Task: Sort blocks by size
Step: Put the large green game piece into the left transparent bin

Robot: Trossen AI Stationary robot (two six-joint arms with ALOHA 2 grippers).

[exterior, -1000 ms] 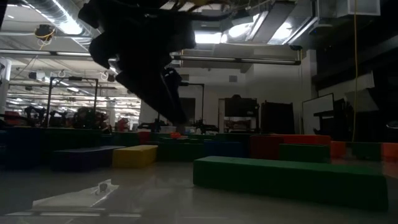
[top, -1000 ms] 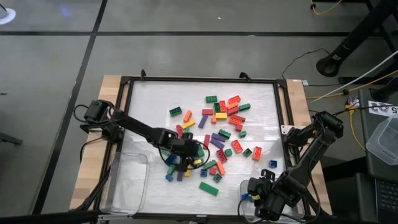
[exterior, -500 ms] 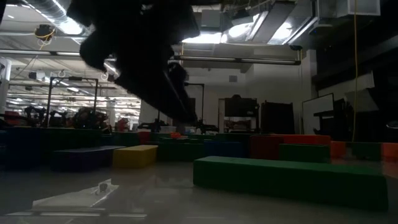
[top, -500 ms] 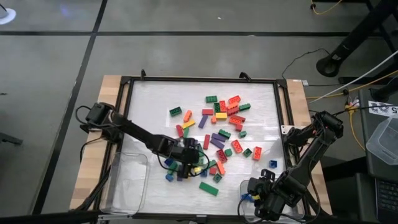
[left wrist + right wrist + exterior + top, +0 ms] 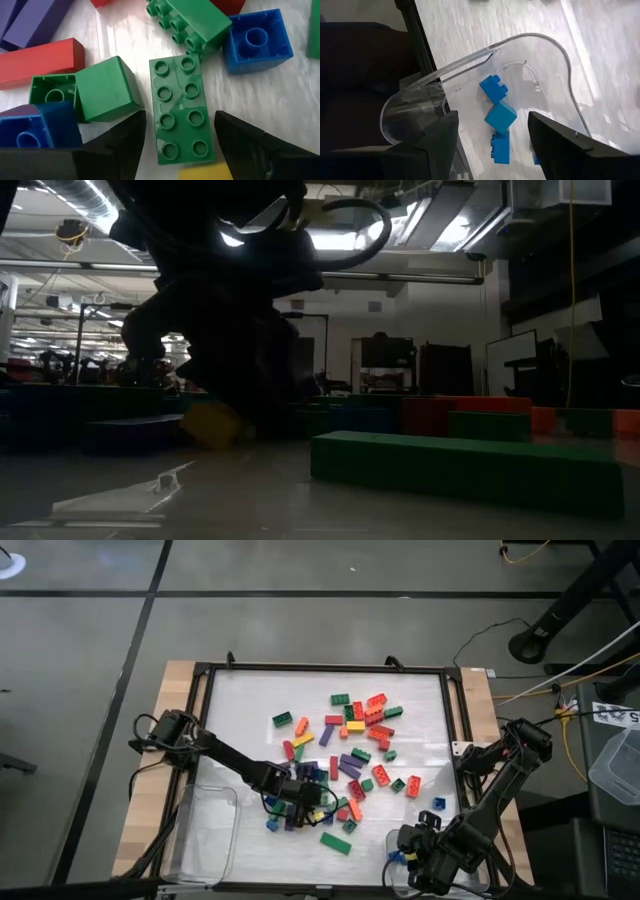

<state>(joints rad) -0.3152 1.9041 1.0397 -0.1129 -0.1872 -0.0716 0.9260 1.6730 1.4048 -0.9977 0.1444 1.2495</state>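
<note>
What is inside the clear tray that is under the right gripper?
Inside the clear tray lie small blue blocks: three show plainly, and a fourth shows partly beside one of the right gripper's fingers. The fingers hide part of the tray floor.

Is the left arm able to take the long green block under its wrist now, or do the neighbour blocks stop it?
Probably yes. The left tool is open, one finger on each long side of the long green block. A green cube lies close beside one finger and may get nudged.

A robotics lab: exposed ceiling ducts point(image 5: 95, 215), strip lighting, equipment racks point(image 5: 110, 345), taped concrete floor point(image 5: 80, 660).
</note>
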